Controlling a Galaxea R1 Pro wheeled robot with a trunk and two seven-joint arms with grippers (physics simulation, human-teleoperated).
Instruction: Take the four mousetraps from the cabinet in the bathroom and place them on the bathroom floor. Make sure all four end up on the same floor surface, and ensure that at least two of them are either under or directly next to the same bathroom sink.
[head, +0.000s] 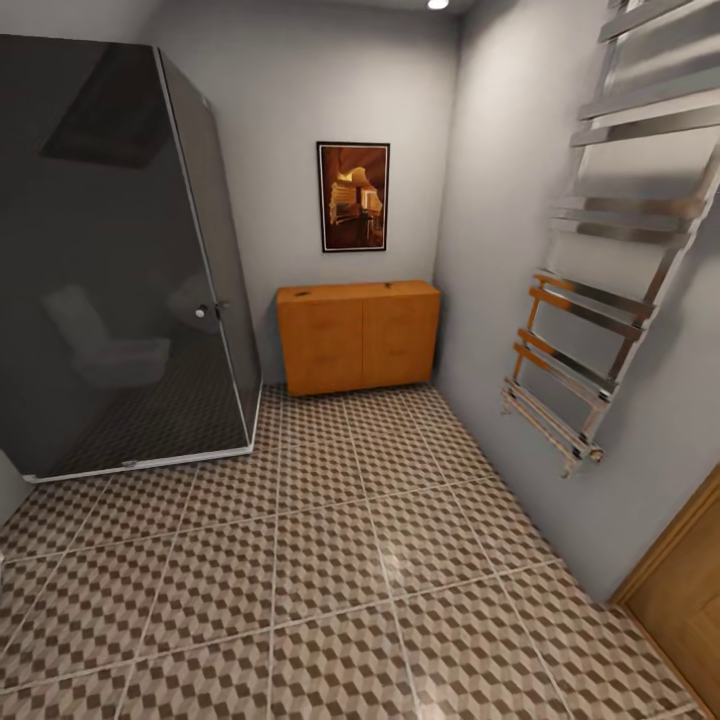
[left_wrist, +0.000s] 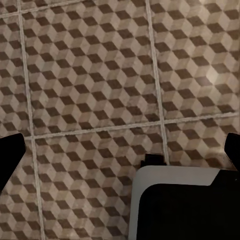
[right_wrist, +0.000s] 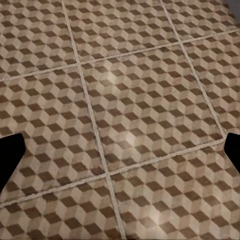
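Observation:
The orange-brown cabinet (head: 358, 337) stands against the far wall, under a framed picture. Two small dark marks on its top are mousetraps. The sink is out of view. The cube-patterned bathroom floor (head: 330, 560) stretches from me to the cabinet. In the left wrist view my left gripper (left_wrist: 120, 155) is open above the floor (left_wrist: 90, 75), its dark fingertips (left_wrist: 10, 160) at the picture's edges. My right gripper (right_wrist: 120, 152) is also open over bare tiles (right_wrist: 140, 100), with nothing between its fingers.
A dark glass-walled shower (head: 110, 270) fills the left side. A chrome towel rail (head: 600, 290) hangs on the right wall, and a wooden door (head: 685, 600) is at the near right. A white and black part of the robot (left_wrist: 185, 205) sits below the left gripper.

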